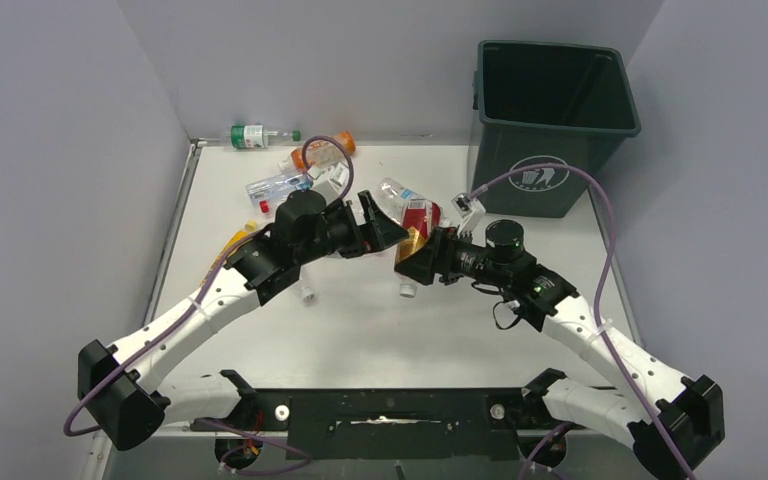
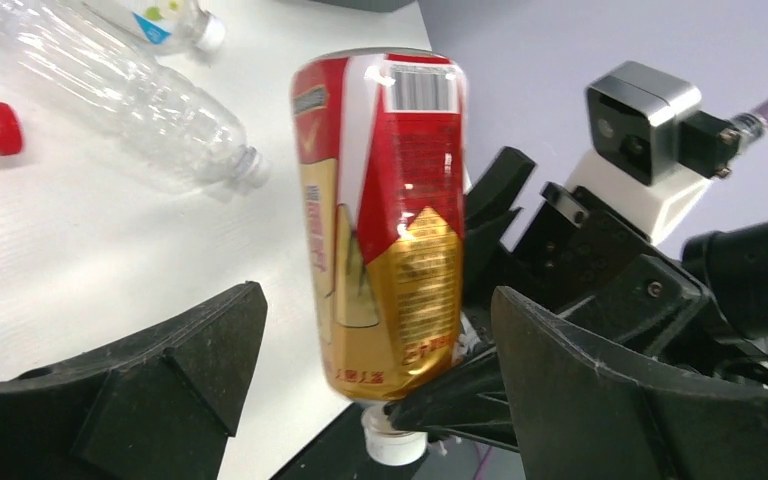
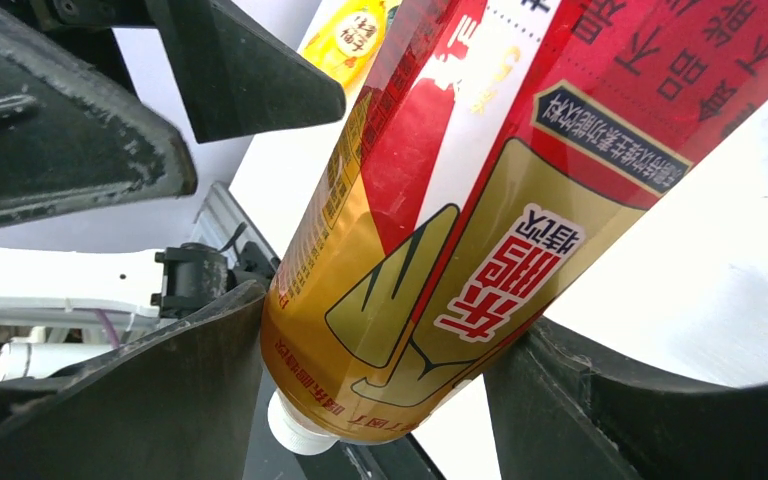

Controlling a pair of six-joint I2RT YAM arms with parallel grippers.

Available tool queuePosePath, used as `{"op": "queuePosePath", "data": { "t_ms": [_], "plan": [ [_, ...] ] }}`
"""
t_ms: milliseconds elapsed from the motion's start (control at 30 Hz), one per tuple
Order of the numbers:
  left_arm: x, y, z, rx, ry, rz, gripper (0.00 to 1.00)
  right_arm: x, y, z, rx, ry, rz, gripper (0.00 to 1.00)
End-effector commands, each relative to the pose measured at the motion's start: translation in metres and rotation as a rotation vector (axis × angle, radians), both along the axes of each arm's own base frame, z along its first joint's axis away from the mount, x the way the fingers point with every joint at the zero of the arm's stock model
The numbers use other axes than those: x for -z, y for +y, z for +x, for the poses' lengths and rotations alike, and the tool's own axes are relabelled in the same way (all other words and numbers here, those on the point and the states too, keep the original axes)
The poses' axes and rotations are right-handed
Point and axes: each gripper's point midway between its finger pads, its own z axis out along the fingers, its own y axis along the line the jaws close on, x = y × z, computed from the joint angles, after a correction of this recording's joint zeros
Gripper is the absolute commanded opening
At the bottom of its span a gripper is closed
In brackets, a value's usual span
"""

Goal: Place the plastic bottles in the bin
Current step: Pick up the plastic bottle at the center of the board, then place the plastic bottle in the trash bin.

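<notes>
Right fingers point(image 3: 140, 400) clamp the red-and-gold bottle point(image 3: 480, 200); left fingers point(image 2: 160, 380) stand clear.

From above, the red-and-gold bottle point(image 1: 420, 212) is largely covered by both sets of jaws, and a yellow bottle point(image 1: 243, 234) shows only a sliver beside the left arm point(image 1: 200, 305). In the right wrist view the red-and-gold bottle's upper end runs off the top edge. The bin point(image 1: 505, 160) is too dark inside to read
</notes>
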Motion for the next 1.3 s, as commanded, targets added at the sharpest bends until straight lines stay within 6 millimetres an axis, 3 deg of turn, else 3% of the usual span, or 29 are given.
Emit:
{"op": "queuePosePath", "data": {
  "t_ms": [0, 200, 333, 567, 733, 1067, 1267],
  "plan": [
    [-0.031, 0.023, 0.011, -0.072, -0.080, 0.034, 0.84, -0.048, -0.013, 0.014, 0.074, -0.149, -0.030, 0.49],
    [-0.023, 0.053, 0.024, -0.154, -0.050, 0.098, 0.84, -0.090, -0.038, 0.039, 0.102, -0.241, -0.098, 0.49],
    [-0.007, 0.071, 0.028, -0.192, -0.001, 0.137, 0.84, -0.121, -0.080, 0.075, 0.192, -0.303, -0.143, 0.49],
    [0.020, 0.090, 0.030, -0.251, 0.070, 0.217, 0.84, -0.174, -0.134, 0.134, 0.330, -0.418, -0.216, 0.50],
    [0.049, 0.118, 0.037, -0.336, 0.141, 0.364, 0.84, -0.216, -0.177, 0.172, 0.458, -0.495, -0.208, 0.50],
    [0.090, 0.192, 0.048, -0.584, 0.234, 0.596, 0.87, -0.242, -0.260, 0.235, 0.667, -0.528, -0.184, 0.54],
    [0.117, 0.226, 0.051, -0.681, 0.294, 0.661, 0.87, -0.247, -0.286, 0.266, 0.732, -0.539, -0.190, 0.56]
  ]
}}
